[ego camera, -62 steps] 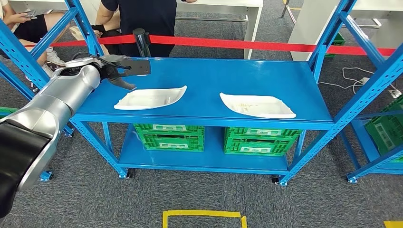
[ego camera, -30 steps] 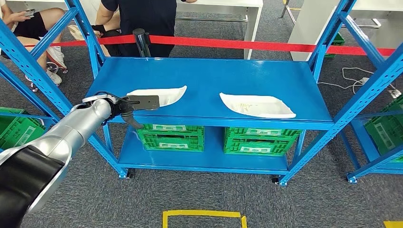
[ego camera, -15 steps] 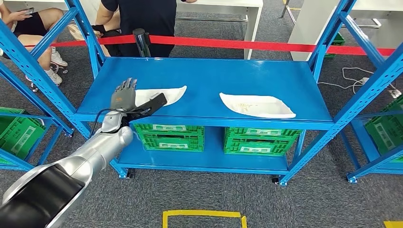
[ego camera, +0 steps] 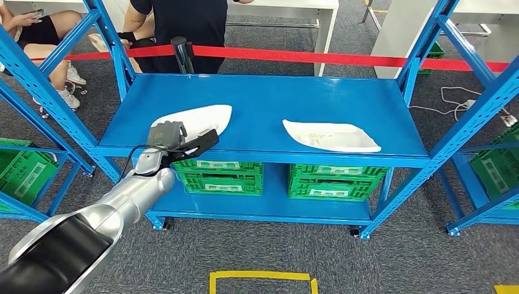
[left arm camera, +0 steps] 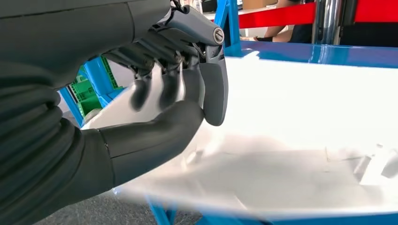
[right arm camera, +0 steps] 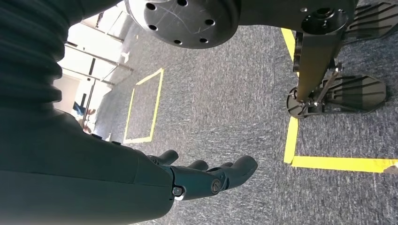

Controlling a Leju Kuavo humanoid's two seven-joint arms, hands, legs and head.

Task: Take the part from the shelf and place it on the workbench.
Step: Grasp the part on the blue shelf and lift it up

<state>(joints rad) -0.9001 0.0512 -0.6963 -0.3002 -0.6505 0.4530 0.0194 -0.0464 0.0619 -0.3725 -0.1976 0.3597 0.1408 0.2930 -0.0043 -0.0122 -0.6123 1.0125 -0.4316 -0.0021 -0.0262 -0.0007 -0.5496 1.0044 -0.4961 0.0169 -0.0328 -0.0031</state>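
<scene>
The left hand [ego camera: 166, 135] had its fingers [left arm camera: 169, 89] clamped on the near end of the white part [ego camera: 197, 116], which sat on the blue shelf [ego camera: 263, 98] top, left of another white part [ego camera: 330, 136]. The right hand [right arm camera: 206, 180] hung over the carpet, fingers apart, holding nothing.

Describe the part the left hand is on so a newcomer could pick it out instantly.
On the top deck of the blue shelf lie two white shell-shaped parts. It is the left white part, at the front-left edge, the one whose near end the left hand grips; the right white part lies untouched.
</scene>
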